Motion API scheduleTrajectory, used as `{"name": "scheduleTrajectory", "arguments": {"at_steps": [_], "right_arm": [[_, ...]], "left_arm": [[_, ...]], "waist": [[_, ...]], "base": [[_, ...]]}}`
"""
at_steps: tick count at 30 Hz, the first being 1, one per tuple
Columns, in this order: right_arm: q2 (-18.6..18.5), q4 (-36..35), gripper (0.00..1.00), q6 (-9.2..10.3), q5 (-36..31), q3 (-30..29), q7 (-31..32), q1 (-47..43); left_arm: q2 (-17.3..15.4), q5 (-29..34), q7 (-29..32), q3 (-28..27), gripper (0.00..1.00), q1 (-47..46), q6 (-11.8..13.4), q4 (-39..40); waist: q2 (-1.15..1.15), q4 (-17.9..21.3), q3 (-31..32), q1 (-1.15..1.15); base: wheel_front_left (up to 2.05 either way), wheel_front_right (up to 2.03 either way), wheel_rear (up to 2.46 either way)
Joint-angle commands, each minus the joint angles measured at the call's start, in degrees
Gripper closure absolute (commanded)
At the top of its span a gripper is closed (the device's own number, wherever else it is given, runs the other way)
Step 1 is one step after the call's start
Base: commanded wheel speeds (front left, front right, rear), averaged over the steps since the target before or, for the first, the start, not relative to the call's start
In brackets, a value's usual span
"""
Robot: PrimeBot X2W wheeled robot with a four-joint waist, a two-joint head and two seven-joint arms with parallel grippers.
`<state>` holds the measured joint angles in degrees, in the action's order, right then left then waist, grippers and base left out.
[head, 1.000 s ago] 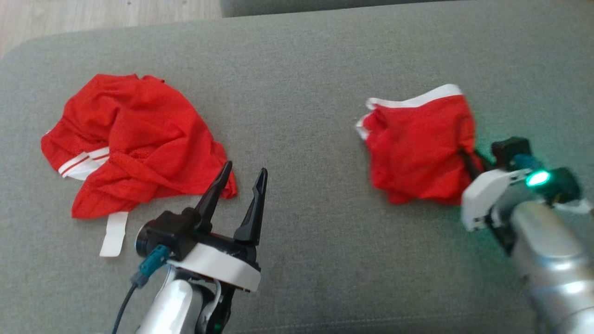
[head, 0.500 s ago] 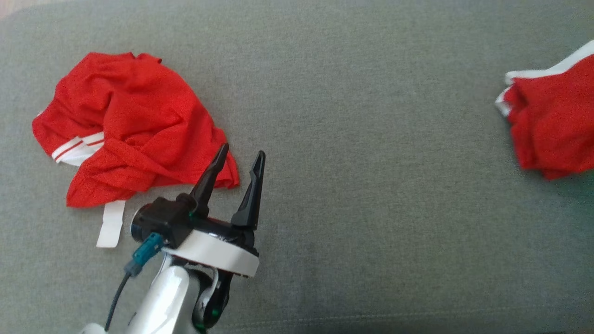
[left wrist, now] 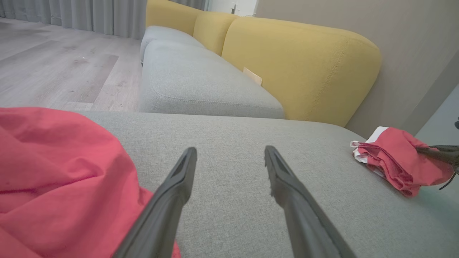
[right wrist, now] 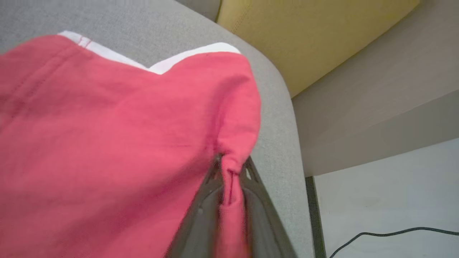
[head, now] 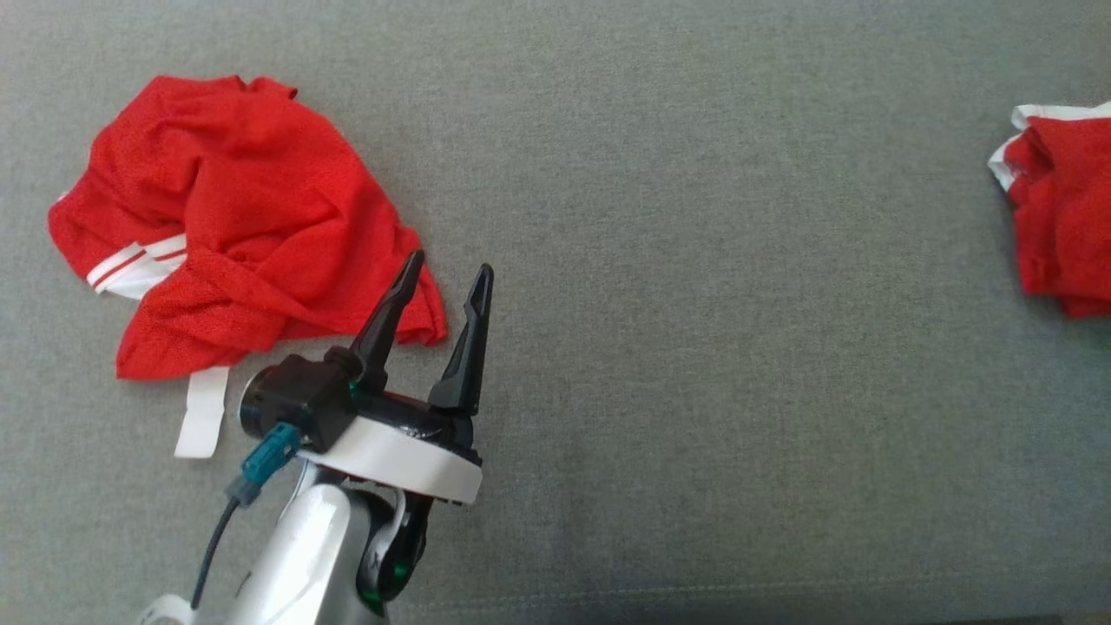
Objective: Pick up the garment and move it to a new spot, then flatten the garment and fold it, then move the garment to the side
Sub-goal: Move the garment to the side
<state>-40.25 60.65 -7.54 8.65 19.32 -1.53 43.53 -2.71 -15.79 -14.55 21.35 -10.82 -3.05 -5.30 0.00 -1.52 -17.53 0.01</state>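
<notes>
At 3 o'clock on the sofa cushion (head: 694,347), my right end effector (right wrist: 231,161) pinches the folded garment (head: 1063,217), side-move apparently underway; left end effector (head: 451,260) spread beside the crumpled garment (head: 234,217) at 10 o'clock.

The garment (head: 1063,217) is red with a white edge, and the crumpled cloth (head: 243,208) is red too, with white stripes and a white strip. The cushion (head: 694,347) is plain grey, the backrest (left wrist: 297,64) yellow, the left gripper (head: 452,261) black.
</notes>
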Motion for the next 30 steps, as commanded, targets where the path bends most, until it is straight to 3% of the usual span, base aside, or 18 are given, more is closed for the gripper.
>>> {"name": "scheduleTrajectory", "arguments": {"at_steps": [1, 6, 11, 17, 25, 30], "right_arm": [[-1.2, -0.9, 0.0, 0.05, -1.3, -1.3, -1.7, 0.7], [0.5, -1.2, 0.0, 0.05, -3.7, -4.8, -2.6, 1.2], [5.0, -3.7, 0.0, 0.05, -5.1, -9.9, -5.0, 0.7], [16.1, -12.2, 0.0, 0.05, -2.8, -14.3, -7.1, -2.7], [31.5, -33.1, 0.0, 0.05, -0.3, -18.9, -6.0, -17.6], [35.8, -41.7, 0.0, 0.05, 1.6, -18.3, -7.9, -27.5]], "left_arm": [[-0.2, 0.1, -0.4, -2.1, 0.0, -1.6, -0.2, 1.7], [-0.2, -0.2, -0.4, -2.3, 0.0, -1.3, -0.2, 1.3], [-0.2, -0.4, -0.4, -2.6, 0.0, -0.3, 0.0, 1.2], [-0.2, -0.7, -0.4, -3.8, 0.0, 1.9, 0.6, 1.4], [-0.2, -1.0, -0.4, -5.6, 0.0, 5.1, 1.4, 2.5], [-0.2, -1.0, -0.4, -6.8, 0.0, 6.5, 1.9, 3.0]], "waist": [[0.0, 0.3, 0.7, -0.01], [0.0, 0.8, 2.6, -0.01], [0.0, 1.4, 6.1, -0.01], [0.0, 2.1, 11.3, -0.01], [0.0, 2.0, 17.7, -0.01], [0.0, 1.7, 18.9, -0.01]], "base": [[0.0, 0.0, 0.0], [0.0, 0.0, 0.0], [0.0, 0.0, 0.0], [0.0, 0.0, 0.0], [0.0, 0.0, 0.0], [0.0, 0.0, 0.0]]}}
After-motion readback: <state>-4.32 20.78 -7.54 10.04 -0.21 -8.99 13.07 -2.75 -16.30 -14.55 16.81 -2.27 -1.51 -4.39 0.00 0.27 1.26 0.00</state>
